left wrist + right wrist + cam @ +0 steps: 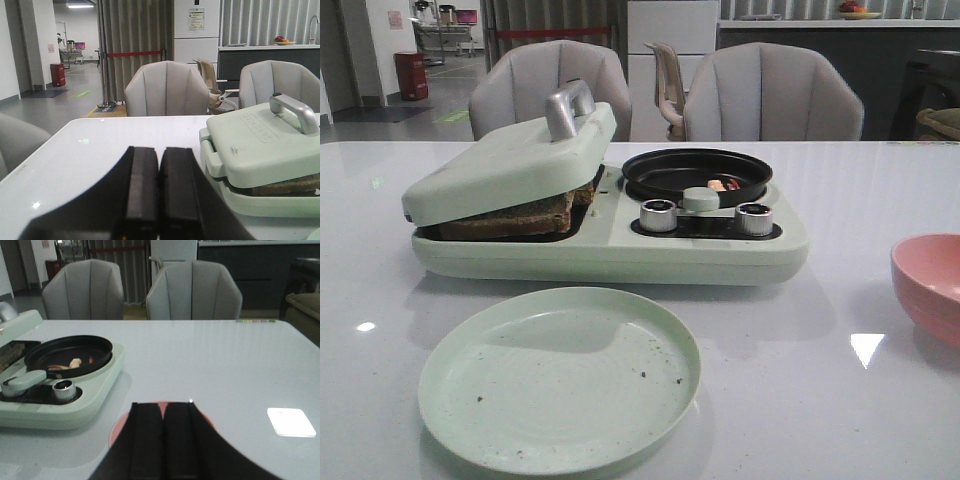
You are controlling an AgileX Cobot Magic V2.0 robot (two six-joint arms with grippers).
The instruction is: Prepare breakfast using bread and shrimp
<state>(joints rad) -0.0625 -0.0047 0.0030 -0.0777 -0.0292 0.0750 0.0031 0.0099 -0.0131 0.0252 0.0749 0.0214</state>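
Well apart from left hand (159,200), bread (285,186) under lid (265,145).

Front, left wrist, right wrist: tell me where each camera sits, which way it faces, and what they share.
Front: looks forward over the table at the breakfast maker, green plate and pink bowl; no arm shows.
Left wrist: low beside the maker's lid, bread beneath; left tool shut.
Right wrist: above the pink bowl, facing forward across the table, the pan with shrimp off to the left; right tool shut.
Shared: all three show the breakfast maker and the chairs.
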